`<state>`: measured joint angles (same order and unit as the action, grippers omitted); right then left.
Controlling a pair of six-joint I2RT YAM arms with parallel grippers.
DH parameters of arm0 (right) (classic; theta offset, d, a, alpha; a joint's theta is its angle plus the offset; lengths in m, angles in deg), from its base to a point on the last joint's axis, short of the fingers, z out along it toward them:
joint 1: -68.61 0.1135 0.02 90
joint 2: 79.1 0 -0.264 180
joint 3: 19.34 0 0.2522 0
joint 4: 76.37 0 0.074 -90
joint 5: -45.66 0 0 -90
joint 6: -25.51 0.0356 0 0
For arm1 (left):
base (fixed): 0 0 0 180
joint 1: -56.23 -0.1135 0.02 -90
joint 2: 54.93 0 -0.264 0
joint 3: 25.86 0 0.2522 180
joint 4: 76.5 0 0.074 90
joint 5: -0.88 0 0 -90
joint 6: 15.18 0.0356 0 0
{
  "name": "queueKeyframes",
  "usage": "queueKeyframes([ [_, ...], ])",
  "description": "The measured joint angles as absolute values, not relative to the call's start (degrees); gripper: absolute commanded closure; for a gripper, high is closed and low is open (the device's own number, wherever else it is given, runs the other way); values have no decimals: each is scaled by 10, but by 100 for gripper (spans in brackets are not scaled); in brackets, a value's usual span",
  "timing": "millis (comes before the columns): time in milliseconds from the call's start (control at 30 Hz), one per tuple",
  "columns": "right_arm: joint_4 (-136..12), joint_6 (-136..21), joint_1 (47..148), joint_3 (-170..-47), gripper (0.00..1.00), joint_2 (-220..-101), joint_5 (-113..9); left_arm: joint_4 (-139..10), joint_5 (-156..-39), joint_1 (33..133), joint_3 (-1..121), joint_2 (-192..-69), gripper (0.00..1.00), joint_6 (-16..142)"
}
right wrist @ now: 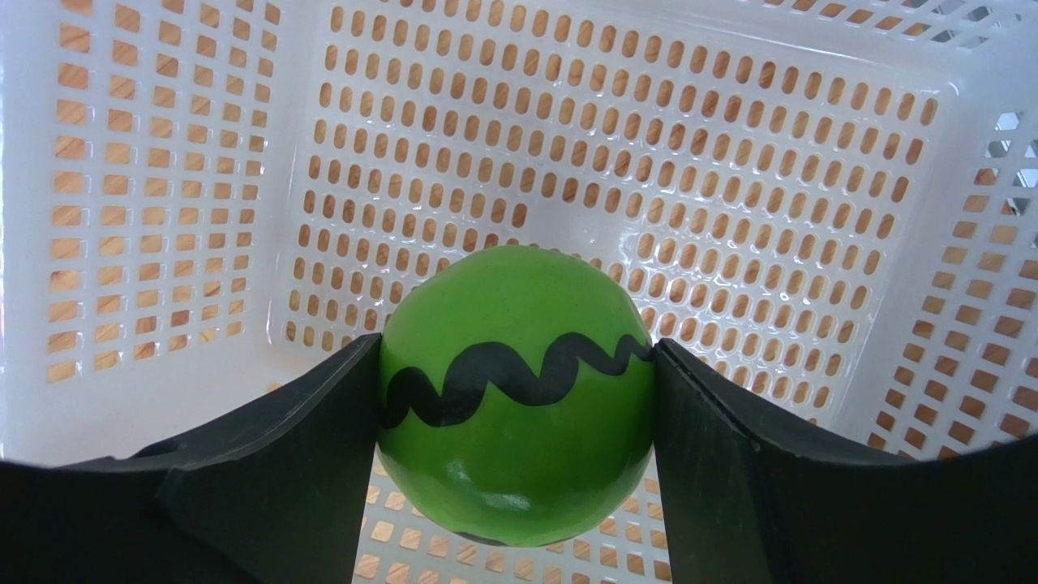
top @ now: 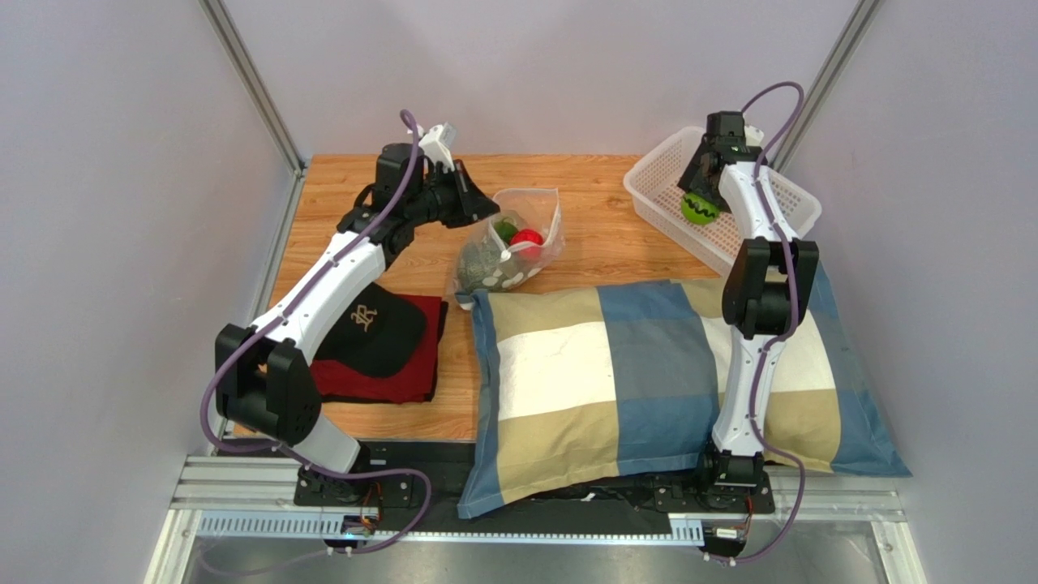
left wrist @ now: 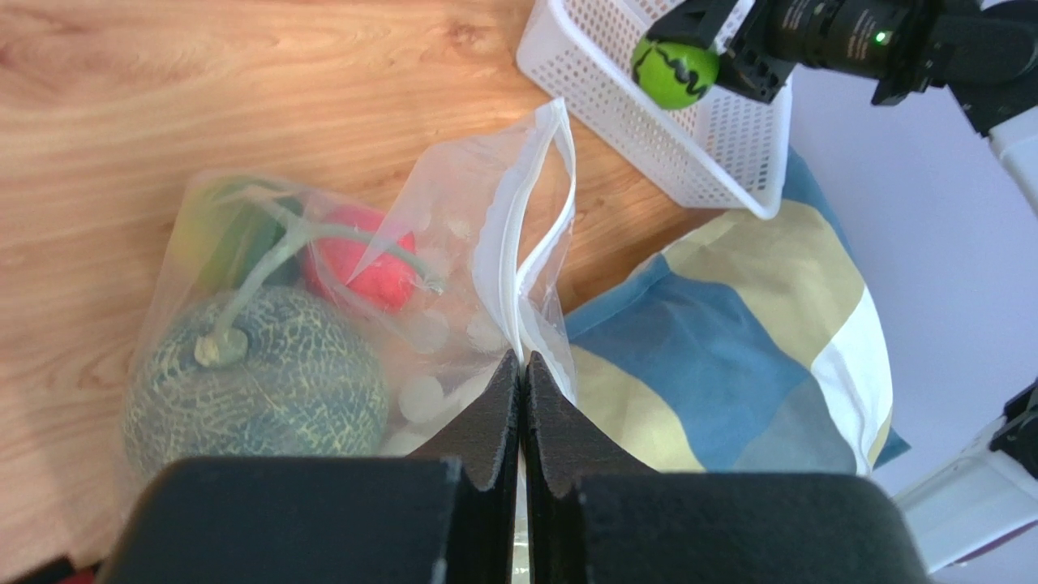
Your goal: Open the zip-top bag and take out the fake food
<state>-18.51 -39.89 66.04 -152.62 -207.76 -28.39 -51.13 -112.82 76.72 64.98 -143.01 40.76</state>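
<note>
Green ball (right wrist: 512, 402) clamped in right tool (right wrist: 514, 365) partly hides basket (right wrist: 731, 146); left tool (left wrist: 522, 365) pinches zip-top bag (left wrist: 469, 201).

green ball (right wrist: 512, 402) — black squiggle, white basket (right wrist: 755, 170)

A: Left wrist view?
B: Melon (left wrist: 250, 377) at 8 o'clock and bag (left wrist: 463, 207) edge sit behind the left gripper (left wrist: 523, 365); basket (left wrist: 719, 134) is cut off at 12.
A: Right?
B: Fingers (right wrist: 305, 450) cover the ball (right wrist: 518, 389) at 3 and 9.

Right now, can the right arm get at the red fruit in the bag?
Probably not yet: the right gripper is full, shut on the green ball over the basket. The bag mouth itself looks open.
</note>
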Motion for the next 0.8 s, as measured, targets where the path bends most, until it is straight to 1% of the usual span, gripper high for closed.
queueKeyframes([
  [33, -182, -399, 661, -1530, 47, -2081, -285, -510, -1130, 767, 662, -1439, 100, 409],
  [67, -178, -399, 661, -1533, 34, -2083, -288, -509, -1130, 767, 673, -1446, 100, 409],
  [133, -168, -399, 662, -1535, 23, -2084, -292, -508, -1132, 766, 691, -1458, 100, 411],
  [167, -162, -398, 662, -1536, 16, -2084, -294, -506, -1133, 765, 699, -1464, 100, 412],
  [367, -117, -399, 663, -1568, 2, -2087, -297, -506, -1142, 760, 719, -1481, 100, 413],
  [533, -75, -401, 663, -1616, 2, -2088, -294, -511, -1151, 759, 719, -1491, 100, 412],
  [633, -47, -402, 666, -1629, 7, -2083, -293, -514, -1159, 759, 719, -1498, 100, 413],
  [667, -37, -402, 667, -1629, 13, -2079, -298, -514, -1161, 759, 719, -1499, 100, 413],
  [700, -30, -400, 671, -1624, 16, -2071, -306, -514, -1162, 759, 719, -1499, 100, 413],
  [733, -24, -399, 676, -1617, 22, -2058, -315, -514, -1164, 759, 719, -1499, 100, 413],
  [800, -21, -393, 699, -1593, 27, -2023, -340, -515, -1167, 758, 719, -1499, 100, 413],
])
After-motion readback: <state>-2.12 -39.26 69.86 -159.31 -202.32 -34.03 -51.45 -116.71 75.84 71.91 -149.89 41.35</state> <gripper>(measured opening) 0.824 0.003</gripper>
